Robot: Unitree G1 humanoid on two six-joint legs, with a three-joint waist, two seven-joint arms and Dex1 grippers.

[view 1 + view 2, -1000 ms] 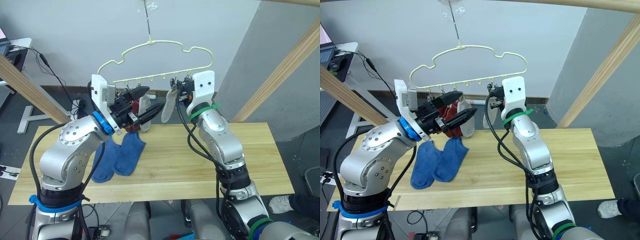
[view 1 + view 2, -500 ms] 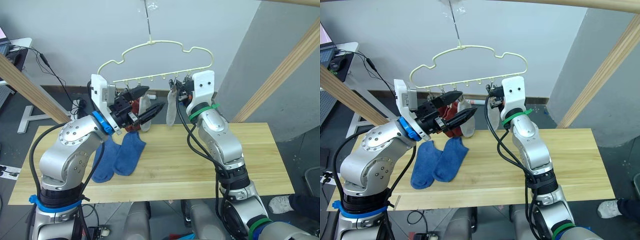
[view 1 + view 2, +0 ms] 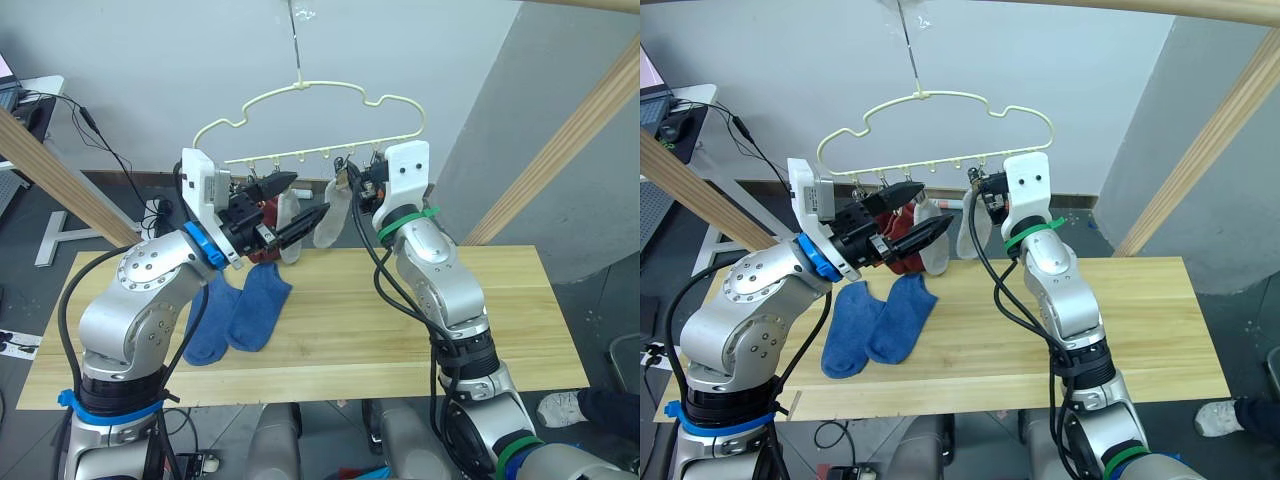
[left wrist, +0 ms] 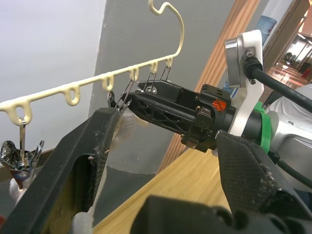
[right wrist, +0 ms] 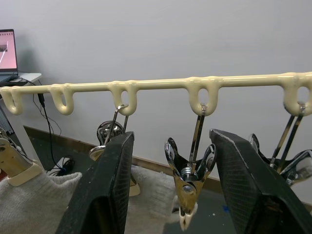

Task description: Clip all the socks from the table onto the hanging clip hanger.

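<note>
The pale yellow clip hanger (image 3: 325,92) hangs by its hook above the table (image 3: 500,300). Two light grey socks hang from its clip row, one (image 3: 289,228) by my left gripper and one (image 3: 330,220) tilted under my right gripper. A rust red sock (image 3: 900,255) shows behind my left gripper. Two blue socks (image 3: 258,305) lie side by side on the table's left part. My left gripper (image 3: 293,200) is open just below the clips. My right gripper (image 5: 170,136) is open, its fingers either side of a metal clip (image 5: 187,187). Which clip holds the tilted sock is unclear.
Slanted wooden beams stand at the right (image 3: 590,110) and at the left (image 3: 60,175) of the table. Cables (image 3: 95,130) and a desk lie on the far left. The table's right half is bare wood.
The grey sock under my right gripper has swung to the left and now hangs tilted. The hanger has shifted slightly left. My left arm has held still.
</note>
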